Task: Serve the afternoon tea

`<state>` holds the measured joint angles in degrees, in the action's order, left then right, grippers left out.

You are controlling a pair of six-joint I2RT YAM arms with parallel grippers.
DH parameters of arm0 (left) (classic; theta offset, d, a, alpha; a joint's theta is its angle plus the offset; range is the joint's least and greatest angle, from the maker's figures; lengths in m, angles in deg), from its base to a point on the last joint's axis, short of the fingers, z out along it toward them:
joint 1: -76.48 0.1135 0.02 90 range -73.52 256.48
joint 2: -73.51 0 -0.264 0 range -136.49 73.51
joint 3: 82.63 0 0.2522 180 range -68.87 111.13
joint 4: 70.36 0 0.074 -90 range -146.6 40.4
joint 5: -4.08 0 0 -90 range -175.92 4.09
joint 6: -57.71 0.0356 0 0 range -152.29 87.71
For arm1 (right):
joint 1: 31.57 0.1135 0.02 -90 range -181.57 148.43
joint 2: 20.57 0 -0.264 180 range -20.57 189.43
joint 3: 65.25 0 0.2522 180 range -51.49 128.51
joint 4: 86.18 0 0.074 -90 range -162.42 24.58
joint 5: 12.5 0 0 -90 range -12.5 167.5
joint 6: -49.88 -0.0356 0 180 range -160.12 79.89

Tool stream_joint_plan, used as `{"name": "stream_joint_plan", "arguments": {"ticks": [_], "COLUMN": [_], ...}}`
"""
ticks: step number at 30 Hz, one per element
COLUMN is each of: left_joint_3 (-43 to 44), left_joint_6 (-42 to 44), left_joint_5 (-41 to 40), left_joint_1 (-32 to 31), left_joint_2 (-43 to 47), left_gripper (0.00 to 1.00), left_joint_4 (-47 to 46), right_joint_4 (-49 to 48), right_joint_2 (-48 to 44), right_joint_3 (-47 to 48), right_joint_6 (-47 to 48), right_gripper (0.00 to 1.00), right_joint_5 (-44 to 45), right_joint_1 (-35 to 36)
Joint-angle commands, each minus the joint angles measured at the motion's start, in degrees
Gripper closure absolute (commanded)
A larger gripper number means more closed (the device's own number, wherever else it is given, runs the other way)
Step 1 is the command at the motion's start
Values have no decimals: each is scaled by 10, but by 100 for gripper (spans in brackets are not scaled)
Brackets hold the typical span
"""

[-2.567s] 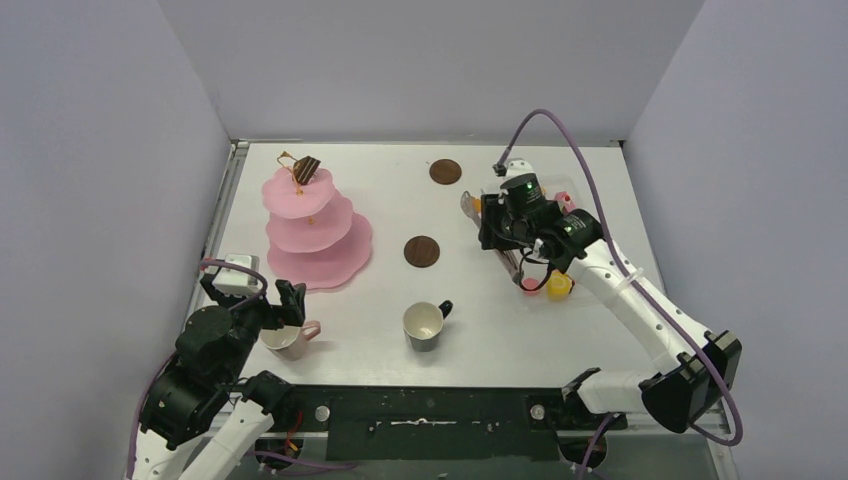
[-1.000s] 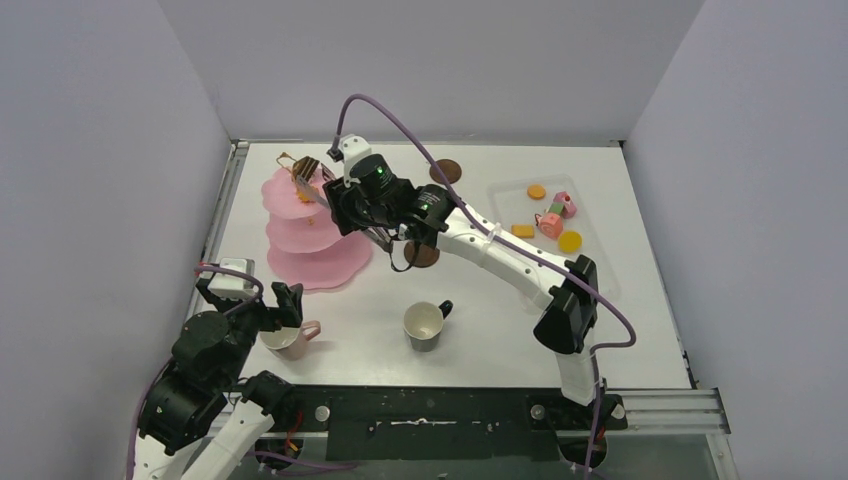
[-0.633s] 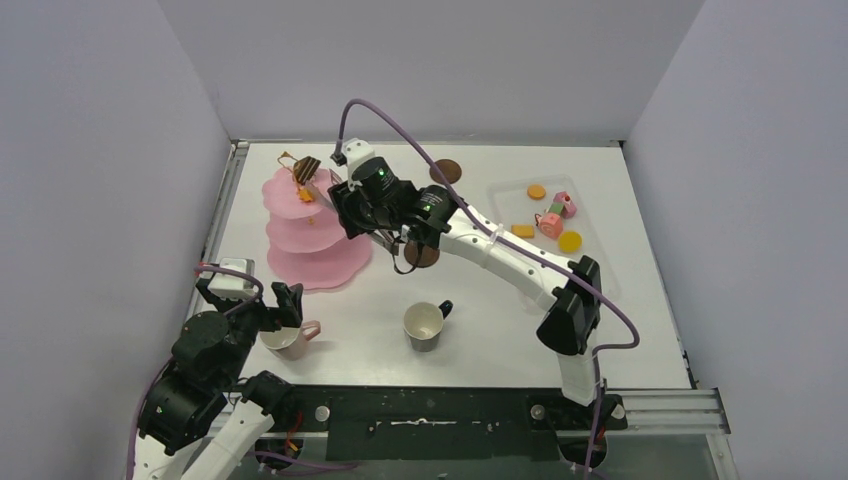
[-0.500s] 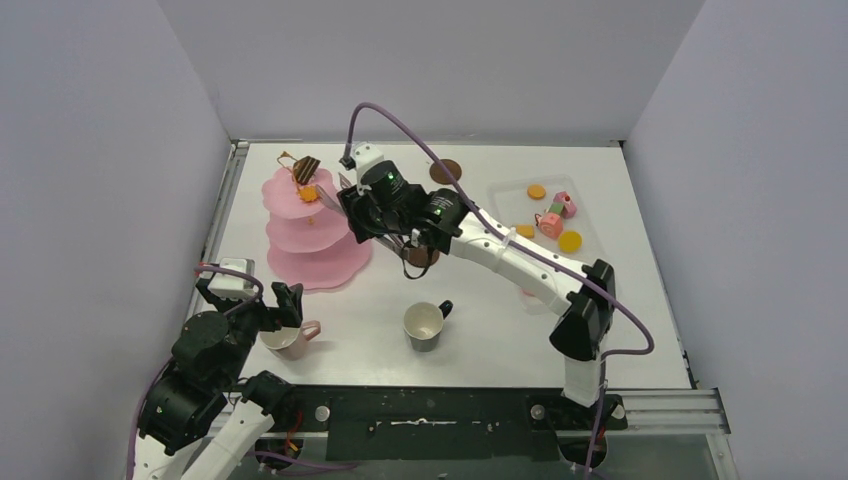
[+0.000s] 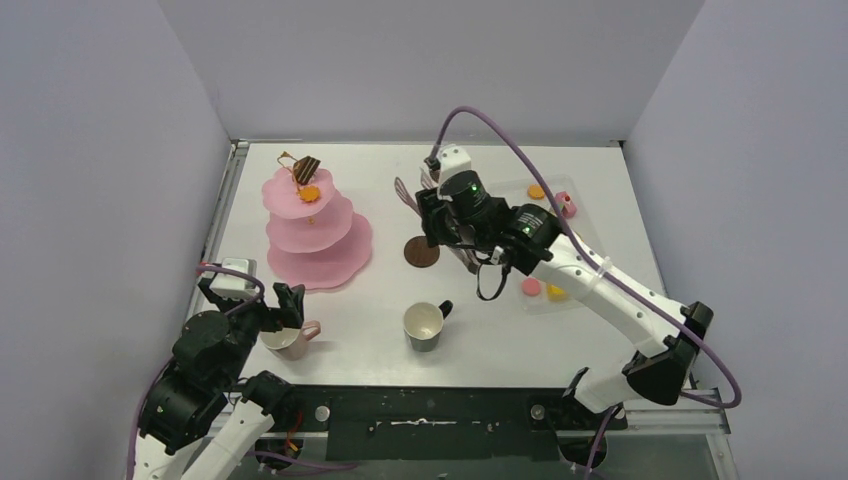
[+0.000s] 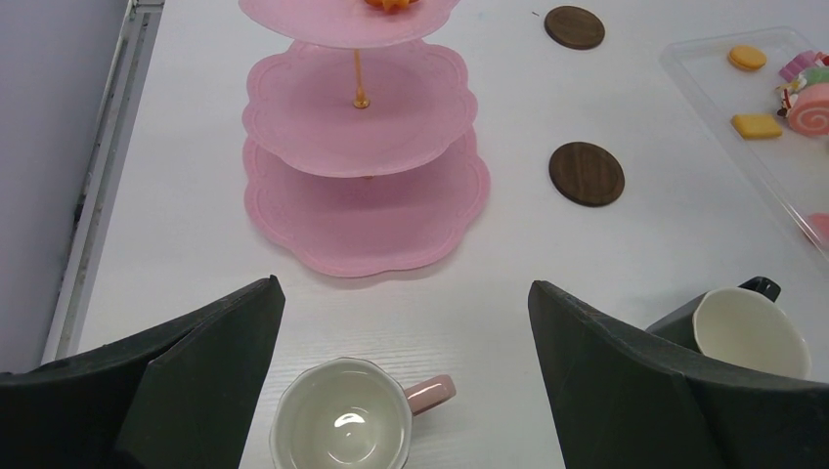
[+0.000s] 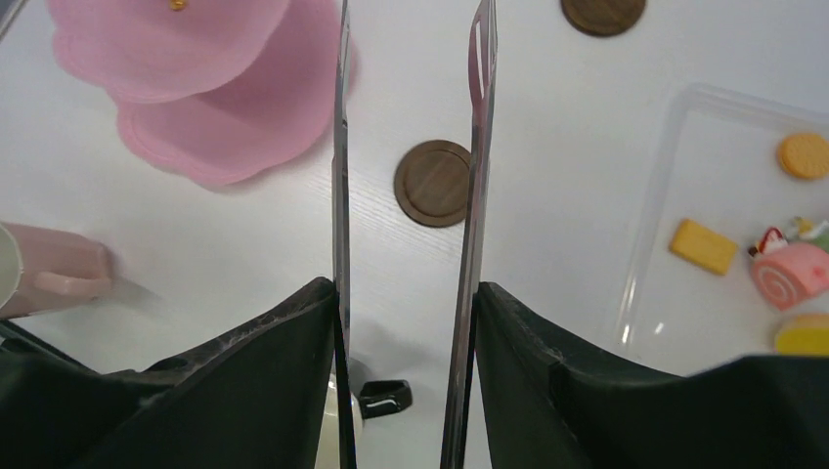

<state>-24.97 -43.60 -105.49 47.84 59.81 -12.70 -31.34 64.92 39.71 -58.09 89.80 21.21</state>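
Observation:
The pink three-tier stand [image 5: 318,235] at the back left carries a brown cake slice [image 5: 306,166] and an orange pastry [image 5: 310,193] on its top tier. My right gripper [image 5: 452,215] is shut on the long metal tongs [image 7: 478,147], held over the table's middle beside the near coaster [image 5: 421,252]; nothing sits between the tongs' tips. My left gripper [image 6: 401,288] hangs open above the pink mug [image 6: 342,425]. The black mug [image 5: 425,325] stands at the front centre. A second coaster [image 6: 574,26] lies at the back.
The clear plastic tray [image 7: 650,195] on the right holds several pastries, among them a pink roll [image 7: 790,274] and a yellow biscuit [image 7: 704,245]. Grey walls close in the table on three sides. My right arm stretches across the tray.
My right arm has swung with the tongs from the stand's top tier back right to the middle. The orange pastry now lies on the top tier. The left arm is still.

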Motion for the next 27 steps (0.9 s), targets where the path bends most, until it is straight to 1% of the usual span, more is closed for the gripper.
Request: {"name": "stream_joint_plan", "arguments": {"ticks": [1,7,12,14,17,20,27], "left_joint_3": [1,0,1,-1,-1,-1,0], "left_joint_6": [8,9,10,10,11,11,12], "left_joint_5": [15,20,23,24,26,28,32], "left_joint_1": [4,4,4,4,4,4,4], "left_joint_2": [-10,-9,-10,-10,-11,-15,-18], "left_gripper": [4,4,4,4,4,4,4], "left_joint_4": [-31,-33,-31,-33,-36,-35,-36], "right_joint_4": [50,118,159,159,163,175,171], "right_joint_2": [-60,-109,-131,-142,-145,-150,-179], "right_joint_3": [-53,-132,-170,-193,-210,-222,-284], "right_joint_6": [-58,-128,-163,-166,-167,-172,-165], "right_gripper": [49,49,51,53,55,56,57], "right_joint_5": [50,75,82,81,54,59,14], "right_joint_1": [-33,-63,-85,-96,-126,-145,-229]}}
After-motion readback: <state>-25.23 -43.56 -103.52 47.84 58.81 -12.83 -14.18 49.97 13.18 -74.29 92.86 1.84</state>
